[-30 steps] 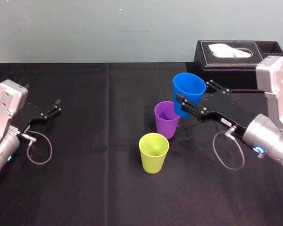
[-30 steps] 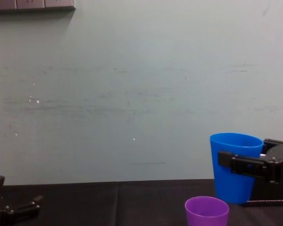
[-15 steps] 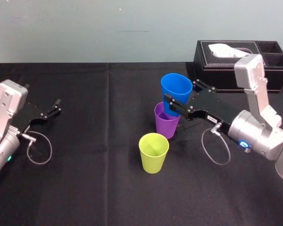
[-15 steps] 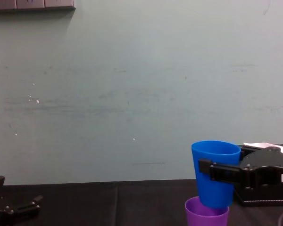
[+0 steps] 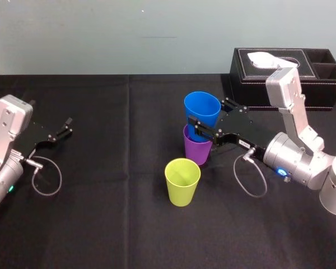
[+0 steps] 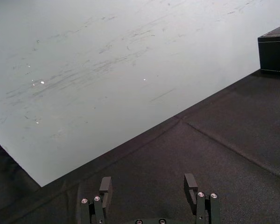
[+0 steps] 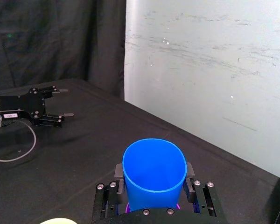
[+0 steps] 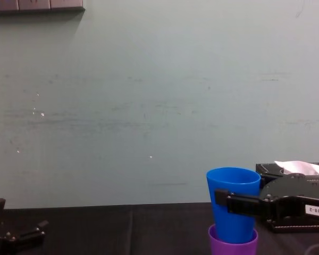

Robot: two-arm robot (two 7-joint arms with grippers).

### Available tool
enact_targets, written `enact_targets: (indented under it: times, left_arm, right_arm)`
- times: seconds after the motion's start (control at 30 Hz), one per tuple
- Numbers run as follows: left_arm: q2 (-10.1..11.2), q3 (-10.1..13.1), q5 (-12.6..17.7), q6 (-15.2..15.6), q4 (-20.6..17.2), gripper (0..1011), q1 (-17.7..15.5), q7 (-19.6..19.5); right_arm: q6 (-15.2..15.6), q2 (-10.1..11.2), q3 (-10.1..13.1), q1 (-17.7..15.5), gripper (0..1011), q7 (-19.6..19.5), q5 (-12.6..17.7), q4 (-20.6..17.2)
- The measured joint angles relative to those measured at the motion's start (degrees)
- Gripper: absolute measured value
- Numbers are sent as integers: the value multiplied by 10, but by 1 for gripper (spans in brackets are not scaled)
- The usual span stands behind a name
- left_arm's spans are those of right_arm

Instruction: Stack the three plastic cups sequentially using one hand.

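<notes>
Head view has the right gripper point(image 5: 206, 119) reaching in from the right to mid-frame, its fingers clamped on either side of the blue cup point(image 5: 202, 109). That cup's base sits partly down in the mouth of the purple cup point(image 5: 197, 150) just below it. The yellow-green cup point(image 5: 182, 182) stands upright lower in the frame, near the pair but not touching, while the left gripper point(image 5: 69, 126) rests at the left edge over the black table point(image 5: 129, 224), fingers apart and holding nothing, and a black box point(image 5: 280, 73) sits upper right.
</notes>
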Motion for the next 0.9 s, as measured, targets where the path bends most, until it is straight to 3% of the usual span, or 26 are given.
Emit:
enact_targets:
  times: [0.9]
  left_arm:
    - [0,0,0,0,0,1011,0,0]
  right_arm:
    - [-3,-2,-6,-3,732,7,3,18]
